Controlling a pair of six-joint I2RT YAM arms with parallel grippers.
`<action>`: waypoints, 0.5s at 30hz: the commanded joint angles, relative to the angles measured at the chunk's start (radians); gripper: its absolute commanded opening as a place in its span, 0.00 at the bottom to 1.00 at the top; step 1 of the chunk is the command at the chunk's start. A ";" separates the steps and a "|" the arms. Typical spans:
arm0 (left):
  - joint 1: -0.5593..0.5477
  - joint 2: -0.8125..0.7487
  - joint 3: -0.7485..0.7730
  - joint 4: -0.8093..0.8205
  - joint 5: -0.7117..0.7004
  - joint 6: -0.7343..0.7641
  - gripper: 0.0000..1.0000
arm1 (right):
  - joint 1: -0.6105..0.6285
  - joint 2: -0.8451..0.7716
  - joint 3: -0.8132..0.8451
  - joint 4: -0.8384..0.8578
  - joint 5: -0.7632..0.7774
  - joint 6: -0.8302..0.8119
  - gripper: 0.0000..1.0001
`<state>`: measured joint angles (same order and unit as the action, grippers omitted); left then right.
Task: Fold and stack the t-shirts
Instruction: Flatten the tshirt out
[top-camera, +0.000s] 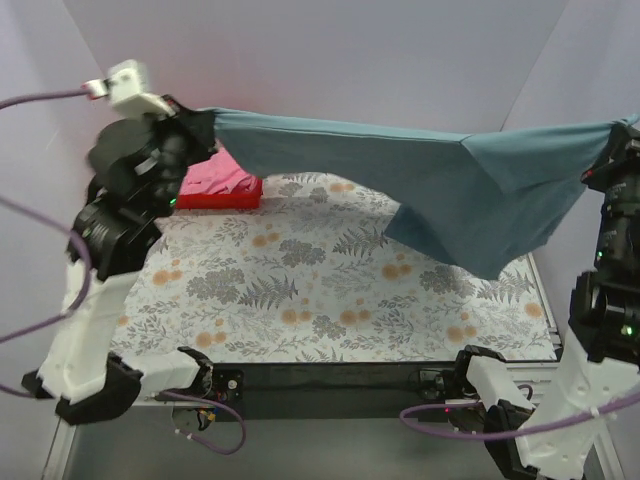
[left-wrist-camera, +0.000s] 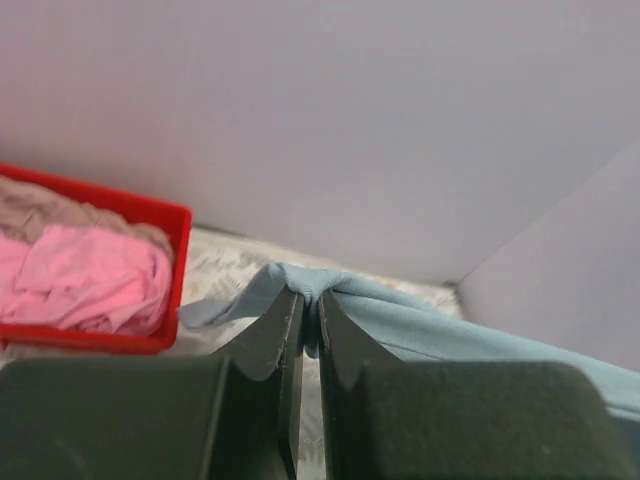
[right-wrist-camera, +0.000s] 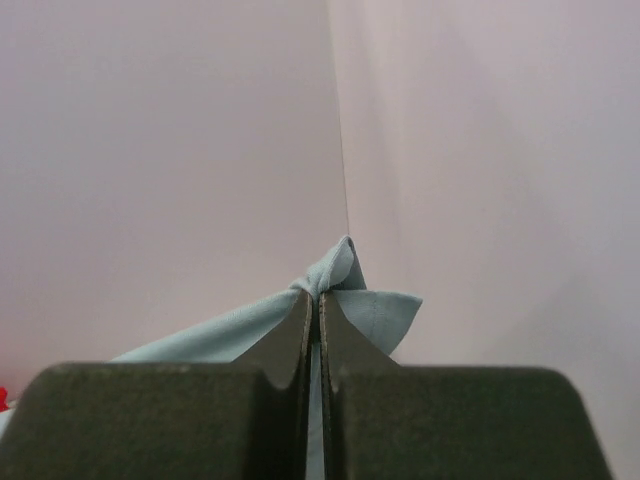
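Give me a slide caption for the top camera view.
Left gripper and right gripper stretch the blue-grey t-shirt above the floral table.

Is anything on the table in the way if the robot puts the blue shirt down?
Nothing visible does. The blue shirt hangs stretched between the left gripper and right gripper above the flowery table. The red tray with the pink shirt sits off at the far left corner.

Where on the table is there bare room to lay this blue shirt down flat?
Bare floral tablecloth runs from the red tray rightward and forward to the black front rail. Crowded: the far-left corner, where the tray holds the pink shirt, and the far right, where the blue shirt droops between the left end effector and right end effector.
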<state>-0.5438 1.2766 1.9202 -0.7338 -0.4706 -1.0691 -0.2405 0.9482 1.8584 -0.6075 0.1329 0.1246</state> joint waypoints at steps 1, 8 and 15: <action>0.008 -0.176 -0.043 0.117 0.018 0.046 0.00 | 0.029 -0.063 0.077 0.074 0.088 -0.100 0.01; 0.008 -0.214 0.051 0.071 0.108 0.066 0.00 | 0.125 -0.075 0.173 0.147 0.093 -0.224 0.01; 0.008 -0.083 0.106 0.042 0.078 0.109 0.00 | 0.193 0.065 0.234 0.172 0.010 -0.270 0.01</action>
<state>-0.5434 1.0912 2.0186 -0.6479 -0.3565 -1.0073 -0.0650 0.8963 2.0827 -0.4969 0.1364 -0.0860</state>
